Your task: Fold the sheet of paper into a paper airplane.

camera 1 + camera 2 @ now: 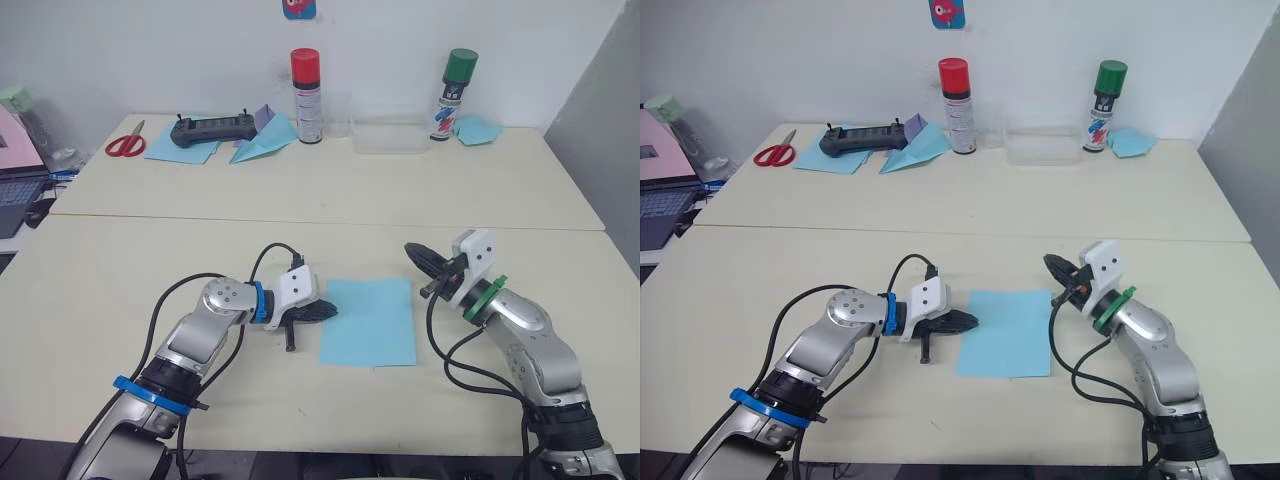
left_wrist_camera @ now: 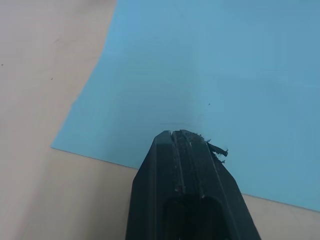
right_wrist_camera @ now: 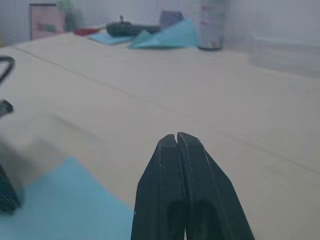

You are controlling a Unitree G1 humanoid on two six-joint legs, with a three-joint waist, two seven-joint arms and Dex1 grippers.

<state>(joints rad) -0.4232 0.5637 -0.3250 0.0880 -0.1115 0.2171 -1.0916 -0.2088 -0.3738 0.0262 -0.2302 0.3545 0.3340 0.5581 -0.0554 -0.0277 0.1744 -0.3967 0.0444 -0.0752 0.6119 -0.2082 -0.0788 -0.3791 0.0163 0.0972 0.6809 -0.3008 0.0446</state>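
Blue sheet of paper [image 1: 369, 321] flat on table [image 1: 300, 215], left gripper [image 1: 322, 312] fingers closed at its edge, right gripper [image 1: 414, 252] fingers closed, raised beside it.

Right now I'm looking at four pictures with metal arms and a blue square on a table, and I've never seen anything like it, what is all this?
This is a humanoid robot with two arms, each ending in a gripper of two black fingers. The two wide pictures come from cameras in its head, looking down over the arms. The two close-ups come from cameras on each wrist, looking along the fingers.

On the near table lies a flat, unfolded sheet of paper, light blue. The left gripper is shut, its tip at the sheet's left edge. The right gripper is shut too, raised just past the sheet's far right corner. Neither holds anything.

On the far table sit red scissors, a black controller, a folded blue paper dart, a red-capped spray can, a clear tray and a green-capped can.
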